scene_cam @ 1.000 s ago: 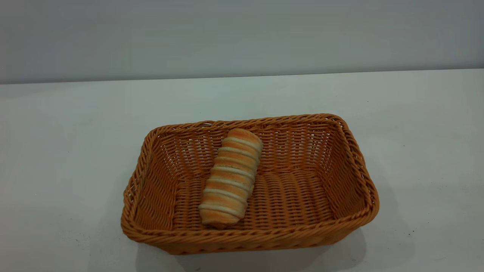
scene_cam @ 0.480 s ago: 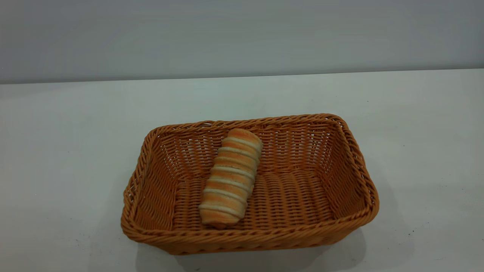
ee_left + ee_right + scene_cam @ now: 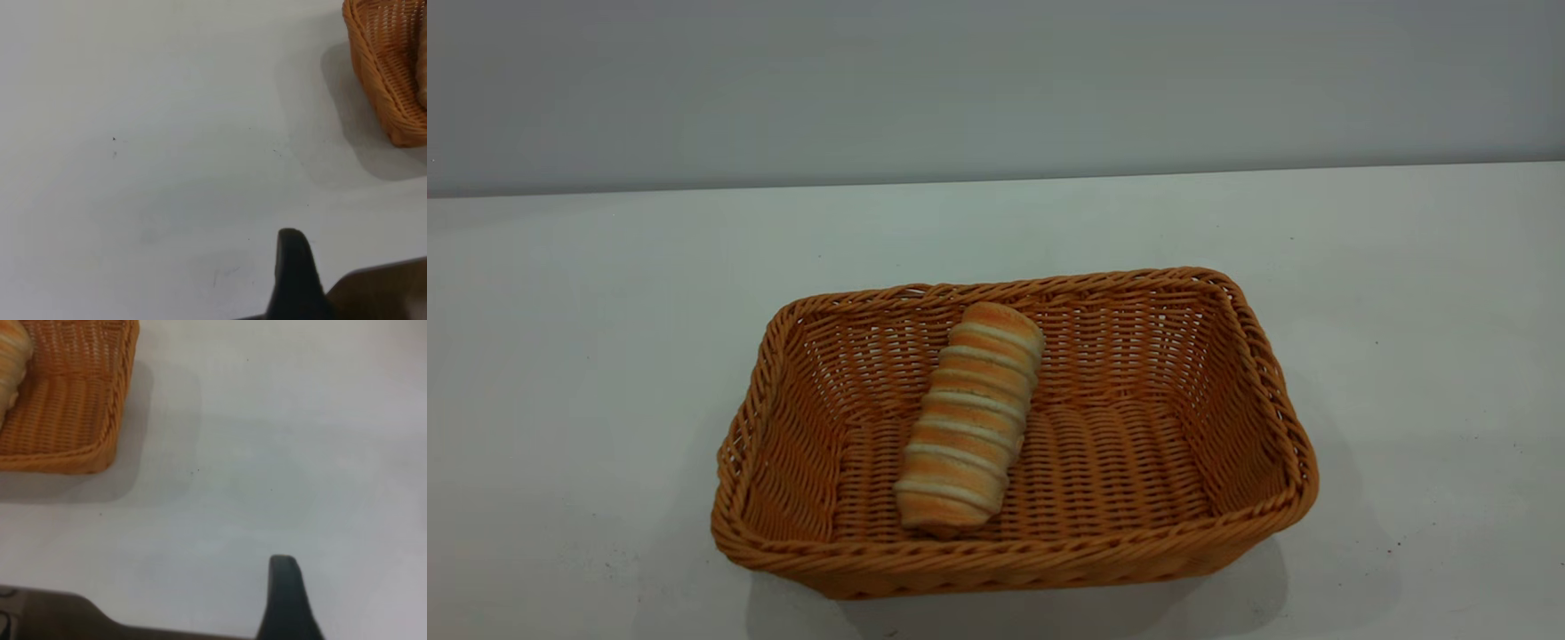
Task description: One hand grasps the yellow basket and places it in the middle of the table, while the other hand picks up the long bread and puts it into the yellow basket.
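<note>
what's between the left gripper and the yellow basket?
Only bare table. In the left wrist view, a left gripper fingertip hangs over white tabletop, and just the yellow basket's shadow falls across the gap.

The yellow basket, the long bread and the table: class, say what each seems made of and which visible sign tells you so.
The yellow basket: woven wicker or a plastic imitation, orange-tan; the interlaced strands and braided rim show it. The long bread: baked dough or a soft replica, matte, with orange-brown and cream crosswise stripes. The table: a smooth white matte board, perhaps laminate, without glare.
</note>
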You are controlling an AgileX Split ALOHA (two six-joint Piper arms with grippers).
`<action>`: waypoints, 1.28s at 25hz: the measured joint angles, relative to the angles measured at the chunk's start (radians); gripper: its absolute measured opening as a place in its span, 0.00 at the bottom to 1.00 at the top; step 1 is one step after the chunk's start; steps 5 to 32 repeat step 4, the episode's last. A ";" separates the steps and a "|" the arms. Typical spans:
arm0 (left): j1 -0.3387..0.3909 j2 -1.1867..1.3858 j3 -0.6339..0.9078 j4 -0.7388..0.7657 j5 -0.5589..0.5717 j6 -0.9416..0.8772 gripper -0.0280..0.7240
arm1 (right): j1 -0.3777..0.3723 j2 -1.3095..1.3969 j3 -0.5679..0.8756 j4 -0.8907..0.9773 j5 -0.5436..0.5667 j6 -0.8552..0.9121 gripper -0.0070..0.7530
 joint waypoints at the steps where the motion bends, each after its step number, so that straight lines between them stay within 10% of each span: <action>1: 0.000 0.000 0.000 0.000 0.000 0.000 0.77 | 0.000 0.000 0.000 0.000 0.000 0.000 0.68; 32: 0.000 0.000 0.000 0.000 0.000 0.000 0.77 | 0.000 0.000 0.000 0.000 0.000 0.000 0.68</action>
